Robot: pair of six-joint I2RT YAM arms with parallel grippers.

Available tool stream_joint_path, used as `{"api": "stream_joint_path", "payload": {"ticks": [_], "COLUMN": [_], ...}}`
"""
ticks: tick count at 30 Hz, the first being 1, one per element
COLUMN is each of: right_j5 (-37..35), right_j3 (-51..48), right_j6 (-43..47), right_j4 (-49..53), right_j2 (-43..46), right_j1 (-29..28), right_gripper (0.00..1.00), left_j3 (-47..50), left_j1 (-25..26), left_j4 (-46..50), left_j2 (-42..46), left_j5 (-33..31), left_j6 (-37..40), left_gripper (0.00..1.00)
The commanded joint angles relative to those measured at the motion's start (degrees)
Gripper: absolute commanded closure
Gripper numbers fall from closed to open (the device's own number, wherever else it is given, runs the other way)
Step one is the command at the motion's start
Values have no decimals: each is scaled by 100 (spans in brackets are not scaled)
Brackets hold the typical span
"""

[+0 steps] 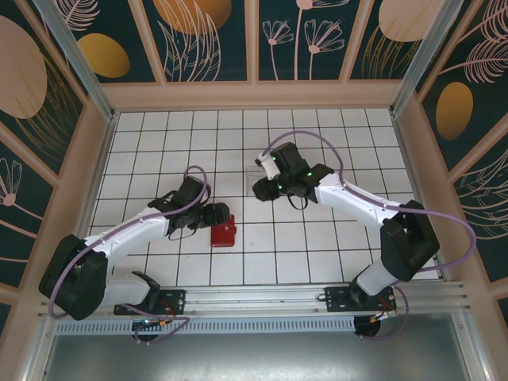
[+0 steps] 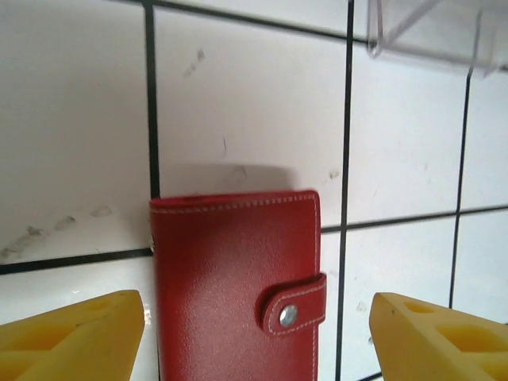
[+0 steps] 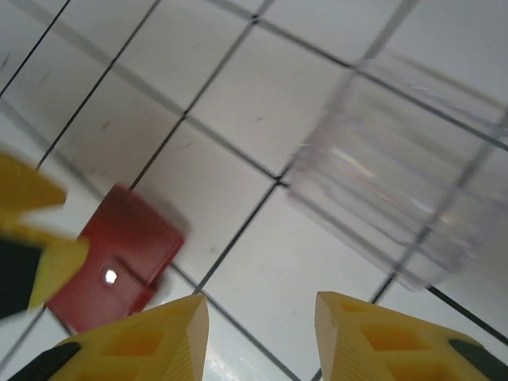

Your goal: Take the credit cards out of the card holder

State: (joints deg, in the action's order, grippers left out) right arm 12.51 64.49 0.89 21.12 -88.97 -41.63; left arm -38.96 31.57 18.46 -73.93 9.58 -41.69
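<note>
- Left gripper: yellow fingers spread wide and gripping nothing. They straddle the wallet at bottom centre of the left wrist view.
- Right gripper: fingers apart with nothing between them, over bare tile.
- Wallet: red, folded flat on the table, with its tab snapped shut. You should expect it to be light, smooth-skinned and prone to sliding. Pin one cover and lift the tab's free edge.
- Cards: presumably inside, hidden by the closed cover.
- Clear box: upper right of the right wrist view; no contents made out.
</note>
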Motion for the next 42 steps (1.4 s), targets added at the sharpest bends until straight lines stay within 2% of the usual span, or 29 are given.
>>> {"api": "stream_joint_path", "payload": {"ticks": [1, 6, 13, 20, 31, 39, 42], "right_j5": [460, 584, 356, 104, 392, 114, -114], "right_j3": [124, 551, 1147, 1754, 2260, 2194, 2106], "right_j6": [1614, 2390, 2873, 3135, 3448, 3509, 3499], "right_j4": [75, 328, 666, 1076, 1524, 1650, 1555], "right_j2": [-421, -1118, -1867, -2453, -3017, -3148, -3091], "right_j1": [-296, -749, -1256, -1453, -1568, -1656, -1712], "right_gripper": [59, 59, 59, 59, 57, 56, 59], "left_j3": [177, 946, 1226, 1479, 1366, 1224, 1190], "left_j1": [-329, -1067, -1546, -2115, -2148, -2147, -2147], "left_j4": [-106, -720, -758, -993, -925, -704, -680], "left_j2": [143, 481, 450, 295, 165, 133, 101], "left_j5": [-75, 614, 756, 1034, 1129, 1140, 1221], "left_j6": [-271, -570, -534, -343, -145, 29, 64], "left_gripper": [25, 26, 28, 27, 26, 26, 26]}}
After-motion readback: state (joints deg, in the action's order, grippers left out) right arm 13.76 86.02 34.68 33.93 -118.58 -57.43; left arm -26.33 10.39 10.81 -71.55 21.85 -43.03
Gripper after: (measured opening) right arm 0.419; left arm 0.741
